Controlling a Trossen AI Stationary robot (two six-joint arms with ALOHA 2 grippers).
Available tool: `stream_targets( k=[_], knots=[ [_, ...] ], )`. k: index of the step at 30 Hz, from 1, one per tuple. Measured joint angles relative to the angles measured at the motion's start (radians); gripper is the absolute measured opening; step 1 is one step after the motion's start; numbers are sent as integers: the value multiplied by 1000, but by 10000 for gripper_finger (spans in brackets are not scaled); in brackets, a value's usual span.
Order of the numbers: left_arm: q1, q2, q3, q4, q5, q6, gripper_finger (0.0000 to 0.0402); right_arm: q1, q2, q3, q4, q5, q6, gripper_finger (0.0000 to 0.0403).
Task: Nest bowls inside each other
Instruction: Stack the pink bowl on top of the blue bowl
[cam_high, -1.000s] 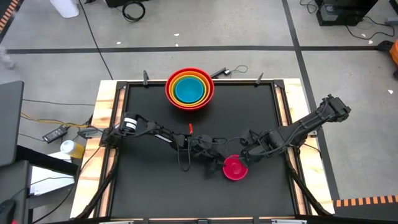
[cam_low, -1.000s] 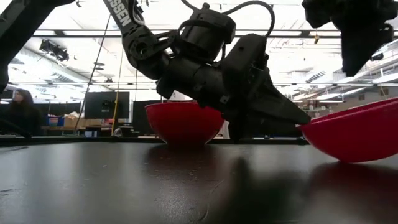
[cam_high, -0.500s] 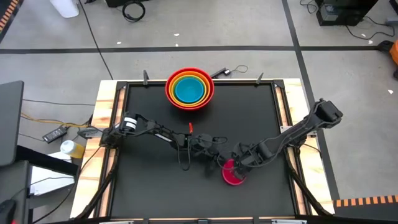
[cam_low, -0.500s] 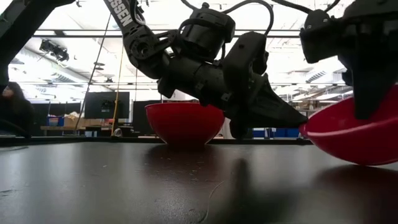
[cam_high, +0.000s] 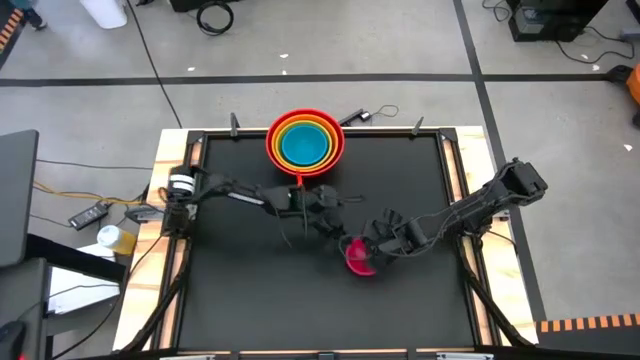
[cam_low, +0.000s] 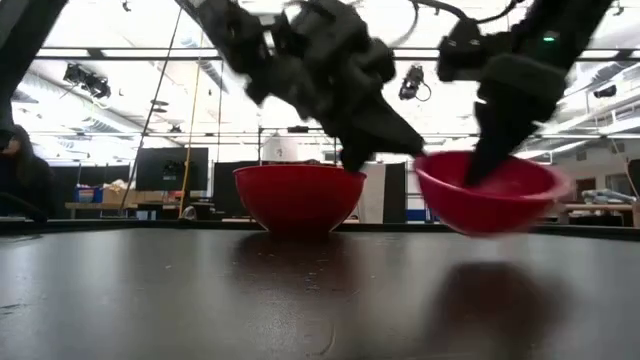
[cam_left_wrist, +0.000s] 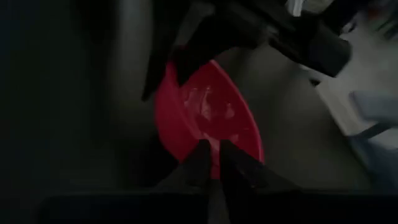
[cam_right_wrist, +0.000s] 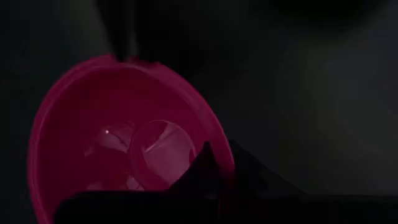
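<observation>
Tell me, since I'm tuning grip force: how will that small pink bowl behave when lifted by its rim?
The pink bowl looks glossy, so it may slip in a thin rim pinch. The right claw and left claw each pinch its rim, and it keeps its round shape, so it is probably stiff. Gripped off-centre, it will likely tilt.

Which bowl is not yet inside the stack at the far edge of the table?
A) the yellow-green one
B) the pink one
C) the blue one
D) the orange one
B: the pink bowl is near the table's middle, gripped on its rim by both the left gripper and the right gripper, apart from the stack.
</observation>
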Motion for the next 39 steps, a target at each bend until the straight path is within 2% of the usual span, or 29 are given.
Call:
stream_targets(
  k=[2,5,7,11,13,16,20,22,27,30,34,39],
  knots=[
    [2,-70,0,-93,-51,69,55,-35,-11,0,23,91,-34,17],
    [4,-179,0,-191,-88,165,83,-112,-12,2,90,290,-44,18],
    [14,-255,0,-239,-105,211,100,-171,-12,2,158,348,-51,20],
    [57,-376,-7,-301,-136,263,123,-295,-10,2,364,319,-185,20],
    [76,-435,-49,-280,-134,264,131,-348,-10,2,486,299,-279,21],
    [118,-534,-151,-238,-139,253,135,-401,-10,2,634,275,-393,21],
    [170,-677,-344,-130,-223,232,135,-481,-10,12,818,235,-540,21],
    [188,-748,-445,-57,-258,214,135,-536,-10,13,899,166,-550,22],
    [217,-863,-635,50,-327,183,135,-691,51,16,1019,-24,-433,22],
    [223,-891,-689,71,-358,156,135,-746,137,66,1002,-68,-386,22],
    [240,-890,-707,72,-405,146,135,-762,260,190,926,-87,-354,25],
    [268,-878,-706,57,-437,145,135,-760,374,387,684,-47,-354,46]
  ],
)
